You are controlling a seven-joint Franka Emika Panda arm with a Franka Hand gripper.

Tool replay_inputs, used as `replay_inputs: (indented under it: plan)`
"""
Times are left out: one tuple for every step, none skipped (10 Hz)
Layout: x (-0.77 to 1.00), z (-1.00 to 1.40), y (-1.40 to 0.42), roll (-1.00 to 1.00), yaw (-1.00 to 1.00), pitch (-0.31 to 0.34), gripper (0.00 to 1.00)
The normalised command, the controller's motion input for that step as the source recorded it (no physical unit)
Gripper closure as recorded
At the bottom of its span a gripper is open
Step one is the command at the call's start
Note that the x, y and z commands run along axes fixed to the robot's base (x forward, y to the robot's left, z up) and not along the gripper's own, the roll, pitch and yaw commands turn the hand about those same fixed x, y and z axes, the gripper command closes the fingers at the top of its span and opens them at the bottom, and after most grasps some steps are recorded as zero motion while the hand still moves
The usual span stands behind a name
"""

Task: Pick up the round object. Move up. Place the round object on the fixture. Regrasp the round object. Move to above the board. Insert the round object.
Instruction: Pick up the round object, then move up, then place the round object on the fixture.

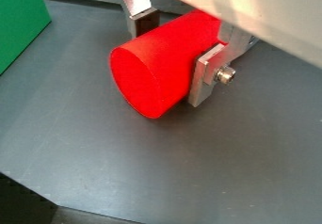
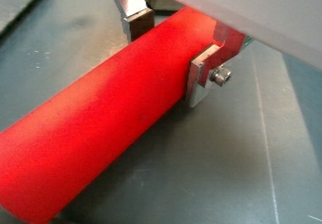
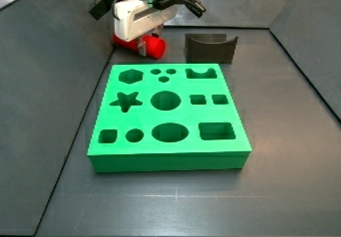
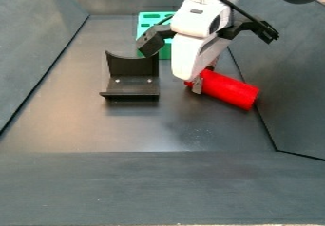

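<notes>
The round object (image 1: pixel 151 72) is a smooth red cylinder lying on its side on the dark floor. It shows in both wrist views (image 2: pixel 101 124) and both side views (image 3: pixel 154 48) (image 4: pixel 231 89). My gripper (image 1: pixel 176 51) straddles it near one end, one silver finger on each side, pads against the red surface (image 2: pixel 170 51). The fixture (image 3: pixel 210 47), a dark block with a curved notch (image 4: pixel 131 76), stands on the floor beside the cylinder. The green board (image 3: pixel 147 118) with shaped holes lies flat, apart from both.
A corner of the board (image 1: pixel 19 21) shows close to the gripper in a wrist view. Grey walls (image 4: pixel 51 49) enclose the floor on several sides. The white gripper body (image 4: pixel 197 35) hides part of the cylinder in a side view.
</notes>
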Motion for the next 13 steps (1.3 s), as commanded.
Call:
replay_inputs:
  plan:
    - [0.0, 0.0, 0.0, 0.0, 0.0, 0.0, 1.0]
    - [0.0, 0.0, 0.0, 0.0, 0.0, 0.0, 1.0]
    - [0.0, 0.0, 0.0, 0.0, 0.0, 0.0, 1.0]
    - [0.0, 0.0, 0.0, 0.0, 0.0, 0.0, 1.0]
    - [0.0, 0.0, 0.0, 0.0, 0.0, 0.0, 1.0]
    - [0.0, 0.83, 0.0, 0.0, 0.0, 0.0, 1.0]
    - [0.07, 0.82, 0.03, 0.01, 0.0, -0.023, 1.0]
    - [0.04, 0.68, 0.03, 0.02, -0.01, 0.017, 1.0]
    - [0.01, 0.55, 0.02, 0.03, -0.02, 0.027, 1.0]
    - [-0.01, 0.4, 0.02, 0.04, -0.02, 0.03, 1.0]
    - [-0.02, 0.2, 0.01, 0.05, -0.03, 0.03, 1.0]
    - [0.0, 1.0, 0.0, 0.0, 0.0, 0.0, 1.0]
    - [0.0, 1.0, 0.0, 0.01, 0.0, 0.02, 1.0]
